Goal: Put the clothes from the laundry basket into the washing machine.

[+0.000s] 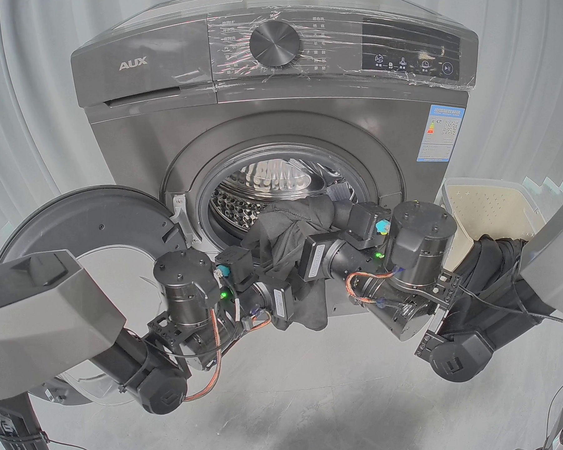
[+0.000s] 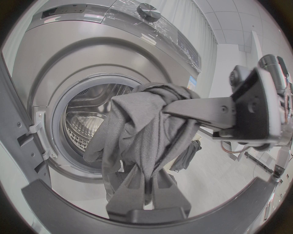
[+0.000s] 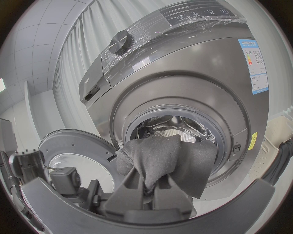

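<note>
Both claws are pressed together on one dark garment (image 1: 288, 234). The left claw (image 2: 148, 175) pinches a low fold of it, and the right claw (image 3: 149, 182) pinches a bunch at its top. The cloth is stretched between them at the mouth of the washing machine (image 1: 164, 128).

The garment covers the lower half of the round opening and its tail hangs past the lower lip towards the floor (image 1: 303, 390). Whether it rests on the lip cannot be told. Above it the upper half of the opening is free, with the steel drum (image 1: 273, 179) showing behind.

The door (image 1: 87, 220) stands swung wide to the left, its rim close beside the left arm. On the right, the cream laundry basket (image 1: 487, 212) sits just beside the machine's side wall. More dark clothes (image 1: 490, 268) spill over its front edge, behind the right arm.

Between the two arms the pale floor lies open in front of the machine. A white curtain (image 1: 13, 124) hangs behind it on both sides.
</note>
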You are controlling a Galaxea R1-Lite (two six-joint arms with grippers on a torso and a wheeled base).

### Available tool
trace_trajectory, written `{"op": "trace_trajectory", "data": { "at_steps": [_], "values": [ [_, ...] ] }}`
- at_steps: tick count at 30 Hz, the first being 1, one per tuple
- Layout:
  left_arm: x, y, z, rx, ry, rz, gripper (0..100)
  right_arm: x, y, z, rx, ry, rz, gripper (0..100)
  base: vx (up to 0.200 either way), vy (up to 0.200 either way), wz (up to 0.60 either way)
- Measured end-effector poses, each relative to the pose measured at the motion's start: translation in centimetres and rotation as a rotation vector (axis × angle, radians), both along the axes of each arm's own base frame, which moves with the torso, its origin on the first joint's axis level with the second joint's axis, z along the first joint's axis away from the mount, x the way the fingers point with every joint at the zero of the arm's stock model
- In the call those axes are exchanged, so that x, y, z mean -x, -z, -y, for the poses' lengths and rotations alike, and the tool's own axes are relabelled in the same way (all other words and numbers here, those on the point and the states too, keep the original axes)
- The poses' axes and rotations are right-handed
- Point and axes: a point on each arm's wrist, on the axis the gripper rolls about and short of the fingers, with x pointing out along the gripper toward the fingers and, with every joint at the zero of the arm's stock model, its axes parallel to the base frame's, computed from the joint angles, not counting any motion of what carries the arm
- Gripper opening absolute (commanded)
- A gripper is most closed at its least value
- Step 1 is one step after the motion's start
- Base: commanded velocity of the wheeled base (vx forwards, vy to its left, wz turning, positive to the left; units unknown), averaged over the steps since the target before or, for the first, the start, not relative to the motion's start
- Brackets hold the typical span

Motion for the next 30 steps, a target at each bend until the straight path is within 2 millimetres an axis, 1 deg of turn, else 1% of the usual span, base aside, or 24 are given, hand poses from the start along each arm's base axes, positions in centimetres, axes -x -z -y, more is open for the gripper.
{"op": "trace_trajectory", "data": {
  "at_steps": [4,6,13,18,23,27,30],
  "values": [
    [1.5,-0.3,-0.3,-0.008,0.022,-0.009,0,0.1,0.0,0.1,-0.017,-0.009,0.006,100,0.000,0.000,0.00],
    [1.9,-0.5,-0.4,-0.007,0.027,-0.007,0,0.1,0.0,0.1,-0.023,-0.011,0.010,100,0.000,0.000,0.00],
    [2.3,-1.5,-0.6,0.009,0.033,0.014,0,0.4,0.8,0.4,-0.004,-0.014,-0.011,100,0.000,0.000,0.00],
    [2.2,-1.9,-0.8,0.019,0.028,0.025,0,0.0,0.8,1.0,-0.009,0.006,-0.018,100,0.000,0.000,0.00],
    [2.2,-2.3,-1.0,0.028,0.026,0.033,0,-0.9,0.6,2.3,-0.014,0.051,-0.019,100,0.000,0.000,0.00],
    [2.4,-2.9,-1.2,0.045,0.025,0.044,0,-2.0,0.2,4.0,-0.018,0.107,-0.015,100,0.000,0.000,0.00],
    [2.6,-3.5,-1.4,0.058,0.025,0.057,0,-2.3,0.5,5.2,-0.006,0.136,-0.028,100,0.000,0.000,0.00]
  ]
}}
